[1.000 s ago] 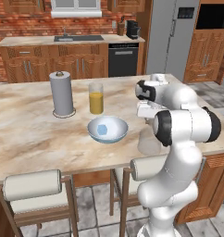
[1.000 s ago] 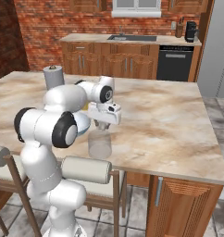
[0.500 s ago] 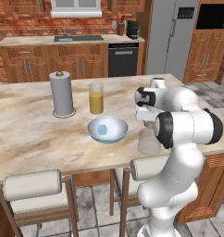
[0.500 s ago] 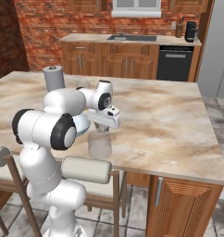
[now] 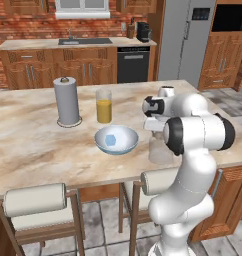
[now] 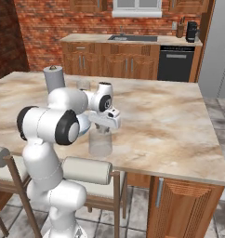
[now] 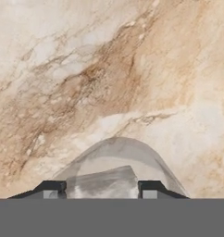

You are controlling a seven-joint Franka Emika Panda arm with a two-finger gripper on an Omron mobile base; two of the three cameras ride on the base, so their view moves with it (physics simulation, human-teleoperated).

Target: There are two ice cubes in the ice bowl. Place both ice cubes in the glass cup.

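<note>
In the left base view the ice bowl (image 5: 100, 138) sits on the marble island with a light blue ice cube (image 5: 111, 140) inside it. To its right stands the clear glass cup (image 5: 160, 151), also near the counter's front edge in the right base view (image 6: 100, 144). My gripper (image 6: 104, 131) hangs directly over the cup's mouth, pointing down. In the hand view, the gripper (image 7: 102, 190) is shut on the whitish-grey translucent ice cube (image 7: 103, 182), and the cup's rim (image 7: 117, 141) curves just beyond the fingertips.
A tall glass of orange juice (image 5: 104, 106) and a paper towel roll (image 5: 67, 101) stand behind the bowl. My white arm (image 5: 198, 135) rises close beside the cup on its right. Two padded stools (image 5: 33, 200) sit under the counter's front edge.
The hand has come down toward the glass cup with the whitish-grey cube between its fingers. Bowl, juice glass and towel roll stay put.
</note>
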